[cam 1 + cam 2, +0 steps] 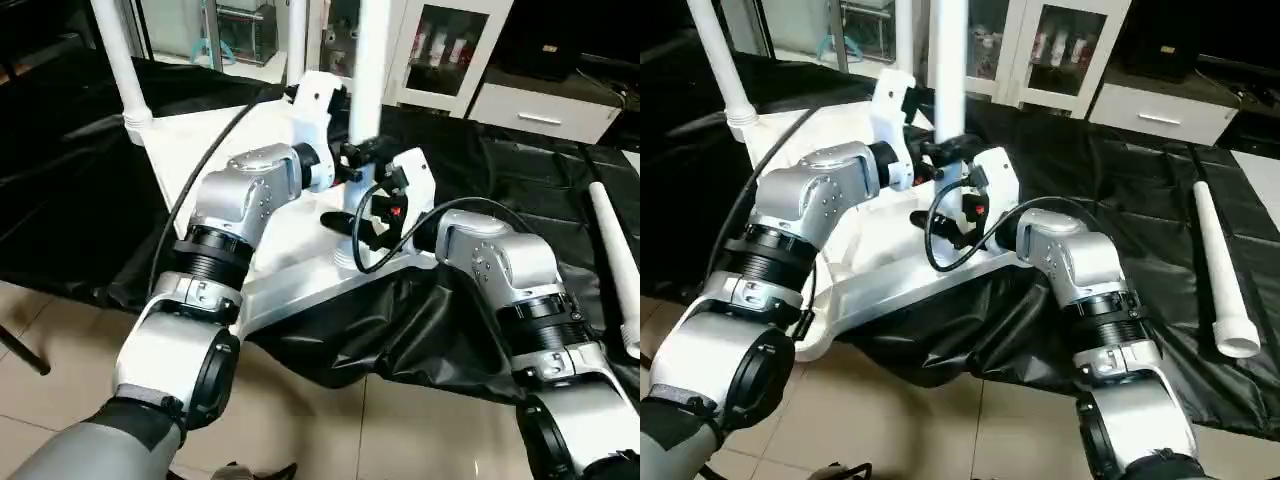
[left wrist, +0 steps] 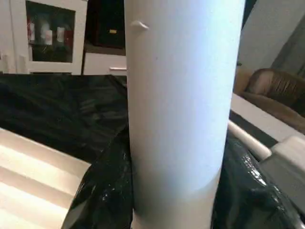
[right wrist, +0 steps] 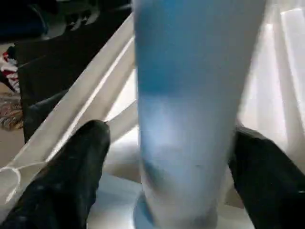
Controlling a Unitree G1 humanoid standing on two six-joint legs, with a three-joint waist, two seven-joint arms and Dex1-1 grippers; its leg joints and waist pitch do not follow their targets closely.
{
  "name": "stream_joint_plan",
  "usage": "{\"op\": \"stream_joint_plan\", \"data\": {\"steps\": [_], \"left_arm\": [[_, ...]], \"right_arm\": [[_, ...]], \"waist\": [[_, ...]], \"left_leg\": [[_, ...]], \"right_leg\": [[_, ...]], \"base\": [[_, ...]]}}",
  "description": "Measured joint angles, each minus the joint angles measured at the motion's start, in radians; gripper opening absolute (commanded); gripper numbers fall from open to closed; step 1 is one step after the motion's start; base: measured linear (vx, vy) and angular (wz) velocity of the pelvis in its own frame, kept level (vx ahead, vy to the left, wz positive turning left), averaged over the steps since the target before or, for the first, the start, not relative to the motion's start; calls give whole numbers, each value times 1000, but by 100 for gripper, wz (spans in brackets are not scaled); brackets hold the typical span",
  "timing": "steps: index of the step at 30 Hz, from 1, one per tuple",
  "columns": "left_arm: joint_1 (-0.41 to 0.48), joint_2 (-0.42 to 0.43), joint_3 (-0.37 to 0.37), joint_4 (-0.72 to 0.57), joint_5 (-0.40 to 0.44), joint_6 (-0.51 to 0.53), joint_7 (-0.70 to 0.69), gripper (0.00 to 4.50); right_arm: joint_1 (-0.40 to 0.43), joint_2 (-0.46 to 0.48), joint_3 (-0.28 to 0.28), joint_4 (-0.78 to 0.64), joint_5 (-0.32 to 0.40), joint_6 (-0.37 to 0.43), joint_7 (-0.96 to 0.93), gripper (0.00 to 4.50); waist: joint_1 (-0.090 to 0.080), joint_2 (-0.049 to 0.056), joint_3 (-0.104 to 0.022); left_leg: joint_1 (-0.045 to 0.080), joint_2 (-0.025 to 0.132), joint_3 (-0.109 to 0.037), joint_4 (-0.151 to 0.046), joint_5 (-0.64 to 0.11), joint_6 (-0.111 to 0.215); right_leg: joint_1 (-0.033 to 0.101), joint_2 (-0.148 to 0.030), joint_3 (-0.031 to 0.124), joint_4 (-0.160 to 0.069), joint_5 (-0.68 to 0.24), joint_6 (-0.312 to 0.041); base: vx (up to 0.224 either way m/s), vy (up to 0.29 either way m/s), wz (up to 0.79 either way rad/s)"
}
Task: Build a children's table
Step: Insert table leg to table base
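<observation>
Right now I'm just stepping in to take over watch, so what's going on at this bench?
The robot is fitting a leg upright into a corner socket of the upturned white tabletop. The left end effector grips the leg; the right end effector brackets it near the socket, fingers apart. Another leg already stands; a spare leg lies on the black cover.

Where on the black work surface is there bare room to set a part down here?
Free: the black cover between the tabletop and the loose leg. Crowded: the near corner, where both tools, left and right, flank the upright leg.
</observation>
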Motion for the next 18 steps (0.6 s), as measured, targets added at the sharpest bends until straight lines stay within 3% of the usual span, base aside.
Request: {"op": "stream_joint_plan", "data": {"steps": [9,18], "left_arm": [[-3,5,1,0,0,-7,9,184],[-3,7,1,-5,2,-11,7,184]], "right_arm": [[-2,21,-57,18,23,-2,-23,303],[-3,24,-66,22,22,-3,-22,224]], "waist": [[0,0,0],[0,0,0]], "left_leg": [[0,0,0,0,1,-1],[0,0,0,0,1,-1]], "right_leg": [[0,0,0,0,1,0],[0,0,0,0,1,0]], "base": [[0,0,0],[0,0,0]]}}
